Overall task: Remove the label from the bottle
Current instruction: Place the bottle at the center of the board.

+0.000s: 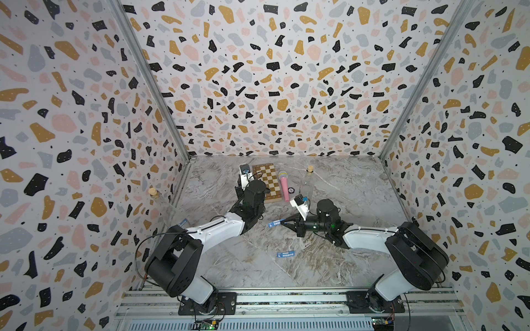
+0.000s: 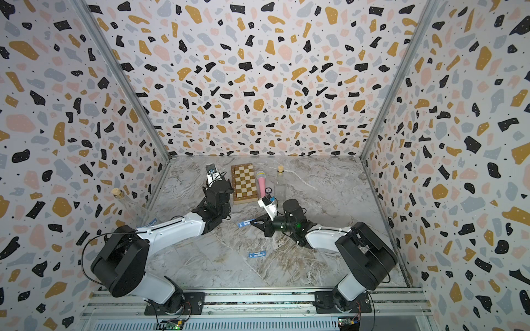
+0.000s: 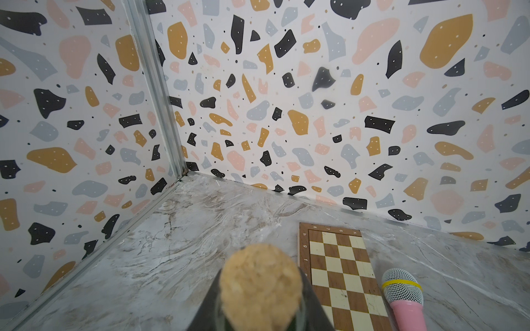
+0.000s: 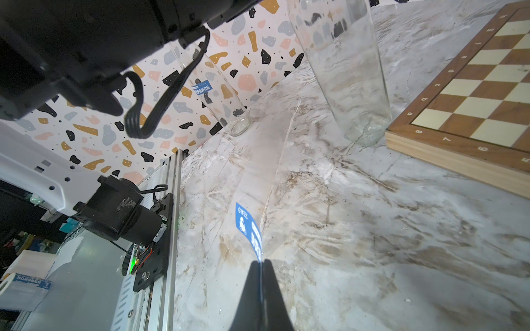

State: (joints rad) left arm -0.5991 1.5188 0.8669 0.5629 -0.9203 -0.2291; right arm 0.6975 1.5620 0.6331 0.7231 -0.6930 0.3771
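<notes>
Left jaws are closed partway around the neck of a clear glass bottle (image 4: 352, 71), with its cork (image 3: 259, 289) showing between them. Right jaws are pinched fully together on one end of a blue label (image 4: 248, 226), which sticks out past their tips above the marble desk (image 1: 344, 258), apart from the bottle. That bottle stands upright on the desk, its base just beside the edge of the wooden chessboard (image 1: 271, 180) on the left arm's side. A second bottle (image 1: 165, 206), corked, stands by the left wall with a stuck label (image 4: 202, 87) on its glass. A third bottle (image 1: 307, 183) stands beyond the right arm, near the pink microphone (image 1: 284, 186) that lies alongside the chessboard. A loose label (image 1: 285, 254) lies flat on the desk between the two arms.
</notes>
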